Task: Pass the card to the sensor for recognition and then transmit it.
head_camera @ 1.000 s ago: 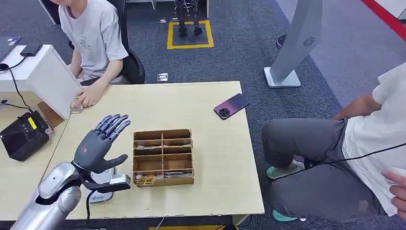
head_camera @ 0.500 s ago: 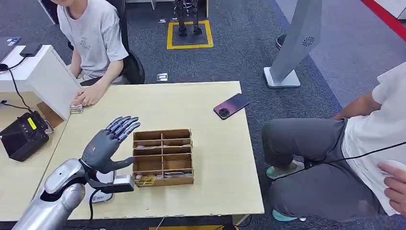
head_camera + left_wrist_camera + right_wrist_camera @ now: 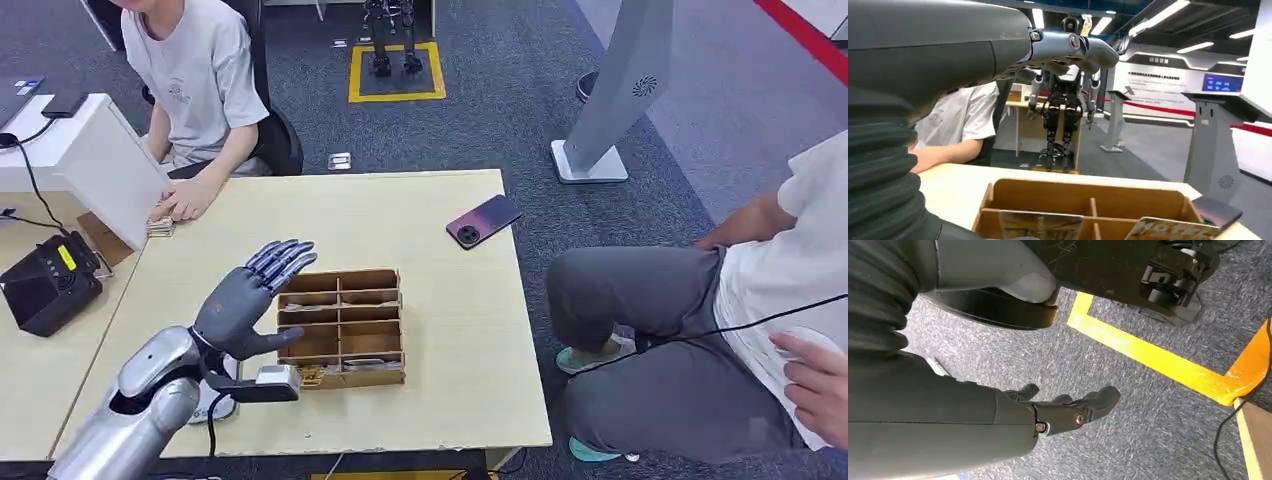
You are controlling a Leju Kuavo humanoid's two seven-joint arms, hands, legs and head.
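left hand (image 3: pixel 243 303) spread wide and empty above the wooden card box (image 3: pixel 341 327), right hand (image 3: pixel 1068 410) hanging over carpet, fingers loose, holding nothing

We see a dark grey left robot hand (image 3: pixel 243 300) over a pale wood desk (image 3: pixel 460 340), a brown compartment box (image 3: pixel 341 327) just beside it, and a purple-pink phone (image 3: pixel 484 221) well beyond.

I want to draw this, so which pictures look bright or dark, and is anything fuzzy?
Head view: even, soft light, the table bright, only faint shadows. Left wrist view: ceiling strip lights glare, and the left hand up close looks dark and a bit soft. Right wrist view: dimmer, grey carpet and yellow floor tape sharp, right hand dark.
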